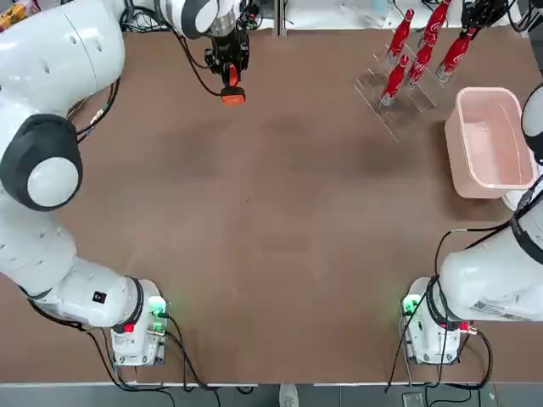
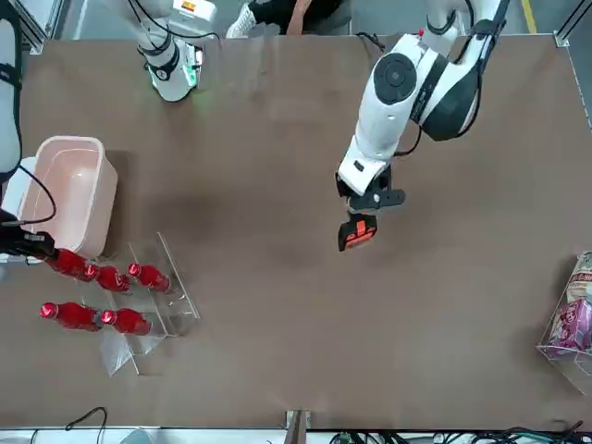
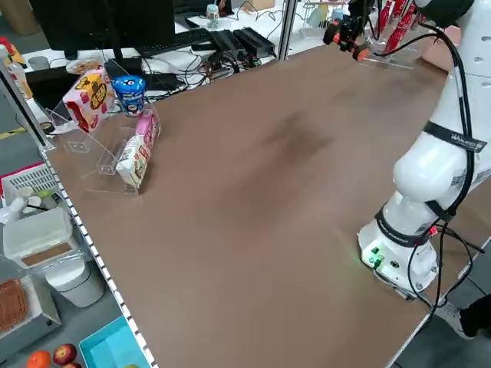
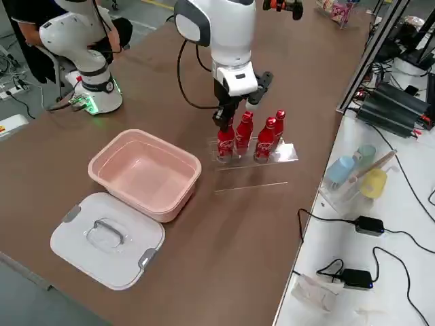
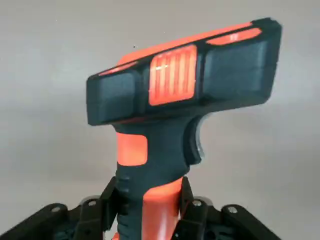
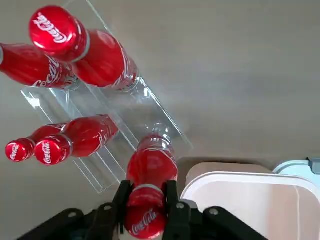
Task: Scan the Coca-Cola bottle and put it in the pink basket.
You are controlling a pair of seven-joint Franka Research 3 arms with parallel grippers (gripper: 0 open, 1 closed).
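My right gripper (image 6: 148, 200) is shut on the neck of a red Coca-Cola bottle (image 6: 151, 167) at the corner of a clear rack (image 6: 102, 172), at the table's far right (image 1: 468, 30). The held bottle (image 1: 456, 52) leans beside several more red bottles (image 1: 399, 72). The pink basket (image 1: 488, 91) stands just nearer than the rack, and its rim (image 6: 235, 177) shows close to the held bottle. My left gripper (image 5: 150, 200) is shut on the handle of an orange-black scanner (image 5: 180, 95), held above the far middle of the table (image 1: 232, 91).
A white lid with a grey handle (image 4: 109, 238) lies beside the basket (image 4: 102, 157). A clear stand with snack packs (image 3: 115, 123) sits at the table's far left edge. Brown tabletop (image 1: 280, 237) stretches between the two arms.
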